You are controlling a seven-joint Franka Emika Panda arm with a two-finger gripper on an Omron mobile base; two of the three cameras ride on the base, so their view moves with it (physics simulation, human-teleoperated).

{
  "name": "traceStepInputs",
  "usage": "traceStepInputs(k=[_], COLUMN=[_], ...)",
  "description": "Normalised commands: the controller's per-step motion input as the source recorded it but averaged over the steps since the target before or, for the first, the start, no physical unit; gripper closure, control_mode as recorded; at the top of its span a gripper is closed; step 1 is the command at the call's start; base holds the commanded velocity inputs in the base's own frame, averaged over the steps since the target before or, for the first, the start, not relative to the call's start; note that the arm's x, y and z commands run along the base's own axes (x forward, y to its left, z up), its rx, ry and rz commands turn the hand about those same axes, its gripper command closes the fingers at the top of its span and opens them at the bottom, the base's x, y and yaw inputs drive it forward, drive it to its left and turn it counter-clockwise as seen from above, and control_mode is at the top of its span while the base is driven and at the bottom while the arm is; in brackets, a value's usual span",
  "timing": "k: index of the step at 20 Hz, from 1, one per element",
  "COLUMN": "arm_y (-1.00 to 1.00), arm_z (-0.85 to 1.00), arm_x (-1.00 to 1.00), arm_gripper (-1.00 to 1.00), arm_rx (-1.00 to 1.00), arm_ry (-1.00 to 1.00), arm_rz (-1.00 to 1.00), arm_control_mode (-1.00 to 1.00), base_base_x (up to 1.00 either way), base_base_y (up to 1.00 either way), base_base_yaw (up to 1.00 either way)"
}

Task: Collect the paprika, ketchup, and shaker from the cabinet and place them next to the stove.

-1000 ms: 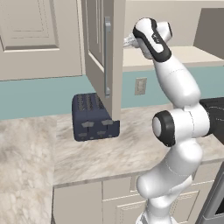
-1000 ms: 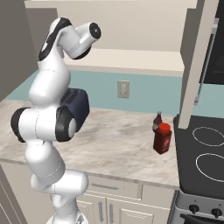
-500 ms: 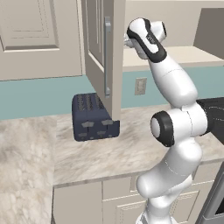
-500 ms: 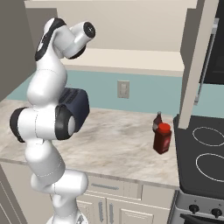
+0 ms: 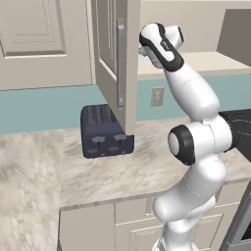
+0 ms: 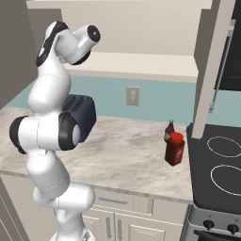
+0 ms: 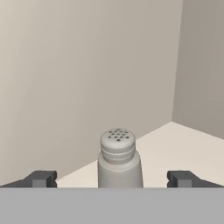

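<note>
shaker (image 7: 119,159) upright on the cream shelf of the cabinet (image 5: 117,59), seen between my gripper (image 7: 112,179) fingers, which i hold spread wide and clear of it; two red bottles (image 6: 174,147) stand on the counter just beside the stove (image 6: 221,164).

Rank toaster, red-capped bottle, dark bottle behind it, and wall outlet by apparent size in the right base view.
1. Toaster, though partly hidden by the arm.
2. Red-capped bottle.
3. Wall outlet and dark bottle: unsure, since the red-capped one hides most of the dark bottle.

Matt grey shaker (image 7: 119,159); glossy black stove (image 6: 221,164).
</note>
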Motion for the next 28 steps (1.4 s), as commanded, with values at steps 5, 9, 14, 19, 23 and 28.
traceStepInputs(k=[5,9,14,19,23,28], arm_y=[0.0,0.0,0.0,0.0,0.0,0.0], arm_z=[-0.14,-0.02,0.0,0.0,0.0,0.0], arm_x=[0.02,0.0,0.0,0.05,0.12,0.1], arm_gripper=[-1.0,-1.0,-1.0,-1.0,-1.0,-1.0], arm_rx=[0.0,0.0,0.0,0.0,0.0,0.0], arm_ry=[0.0,0.0,0.0,0.0,0.0,0.0], arm_rz=[0.0,0.0,0.0,0.0,0.0,0.02], arm_control_mode=[-1.0,-1.0,-1.0,-1.0,-1.0,-1.0], base_base_x=[0.0,0.0,0.0,0.0,0.0,0.0], base_base_y=[0.0,0.0,0.0,0.0,0.0,0.0], base_base_yaw=[0.0,0.0,0.0,0.0,0.0,0.0])
